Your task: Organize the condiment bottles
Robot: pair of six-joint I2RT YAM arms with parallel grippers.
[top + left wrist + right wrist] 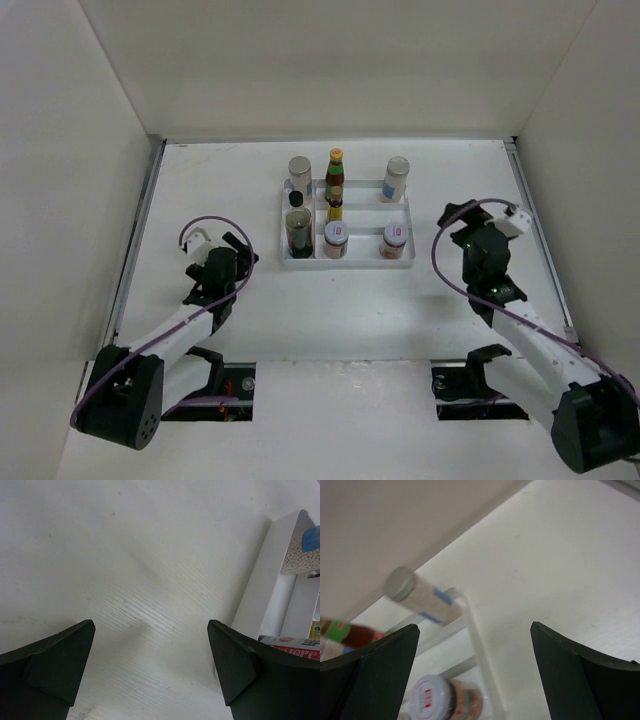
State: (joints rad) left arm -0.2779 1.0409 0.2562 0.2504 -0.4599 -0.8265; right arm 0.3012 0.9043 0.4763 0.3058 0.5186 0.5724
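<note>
The sorting looks nearly finished, in my judgement. Everything stands upright in the white divided tray (pixel 365 261) in the middle of the bench (pixel 350 315). At the back are a grey-capped jar (pixel 300 174), the red sauce bottle (pixel 335 176) and a white-capped jar (pixel 397 179). In front are a dark black-capped bottle (pixel 297 228), a small yellow bottle (pixel 335 209), a left pink-lidded jar (pixel 336 240) and a right pink-lidded jar (pixel 396 237). The right end effector (pixel 452 222) is spread wide with nothing between its fingers, and it is near the tray's right side. The left end effector (pixel 243 254) is equally wide and empty, over bare bench near the tray's left wall. The step in hand is probably to clear the right arm away. It should rise first and then draw back toward its own base, because the white-capped jar is tall (it would tip easily) and is the nearest thing. The enclosure wall (pixel 590 200) on the right limits the room, and the purple cable (pixel 437 262) loops beside the wrist.
</note>
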